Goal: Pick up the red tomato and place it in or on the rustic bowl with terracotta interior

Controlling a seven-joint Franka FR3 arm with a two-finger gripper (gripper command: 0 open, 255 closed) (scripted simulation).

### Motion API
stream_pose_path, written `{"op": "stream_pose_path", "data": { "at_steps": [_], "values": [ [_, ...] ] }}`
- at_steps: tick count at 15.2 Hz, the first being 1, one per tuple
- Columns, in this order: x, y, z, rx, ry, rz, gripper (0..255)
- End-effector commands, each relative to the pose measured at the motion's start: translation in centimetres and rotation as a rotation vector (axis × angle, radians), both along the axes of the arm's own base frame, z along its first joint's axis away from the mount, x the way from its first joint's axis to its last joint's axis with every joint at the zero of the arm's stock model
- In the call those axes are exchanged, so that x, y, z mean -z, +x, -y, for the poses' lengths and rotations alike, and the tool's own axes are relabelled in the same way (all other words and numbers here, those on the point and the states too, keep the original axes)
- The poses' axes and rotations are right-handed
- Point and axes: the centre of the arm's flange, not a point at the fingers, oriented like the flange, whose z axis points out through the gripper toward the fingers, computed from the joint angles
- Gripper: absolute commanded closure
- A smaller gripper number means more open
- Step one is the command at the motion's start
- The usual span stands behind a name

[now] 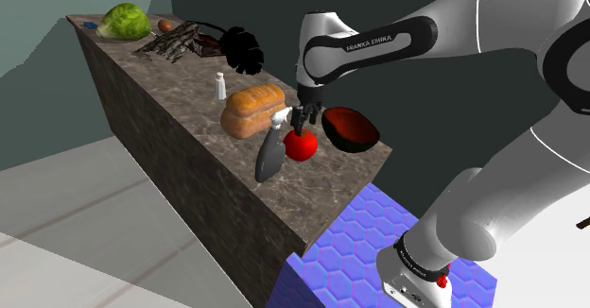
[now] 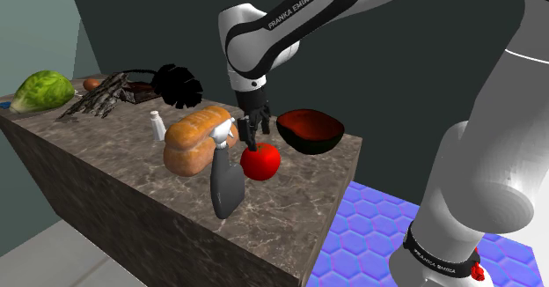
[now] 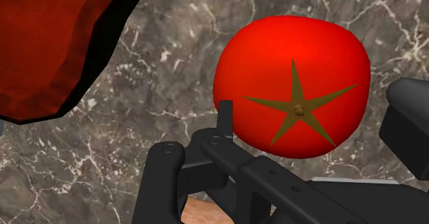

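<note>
I am counting one red tomato (image 1: 301,145) and one red-lined bowl (image 1: 352,128) sitting near the single bread loaf (image 1: 253,108). I am also seeing one grey spray bottle (image 1: 268,155) lying just beside that loaf, one small white bottle (image 1: 220,86) near it, and, well apart from the loaf, one black brush (image 1: 244,49), one green lettuce (image 1: 126,20) and one dark bark-like pile (image 1: 175,43).

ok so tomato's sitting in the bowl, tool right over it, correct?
No. The tomato sits on the marbled counter beside the bowl, not in it, as the wrist view shows. The tool is right over it, yes.
</note>
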Motion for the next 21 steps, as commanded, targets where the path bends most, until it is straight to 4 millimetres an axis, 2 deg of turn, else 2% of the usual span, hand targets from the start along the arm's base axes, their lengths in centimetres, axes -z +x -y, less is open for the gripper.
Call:
{"op": "stream_pose_path", "data": {
  "at_steps": [1, 2, 3, 12, 21],
  "values": [
    [0.0, 0.0, 0.0, 0.000, 0.000, 0.000, 0],
    [0.0, 0.0, 0.0, 0.000, 0.000, 0.000, 0],
    [0.0, 0.0, 0.0, 0.000, 0.000, 0.000, 255],
    [0.0, 0.0, 0.0, 0.000, 0.000, 0.000, 255],
    [-4.7, 0.0, 0.0, 0.000, 0.000, 0.000, 255]
  ]
}}
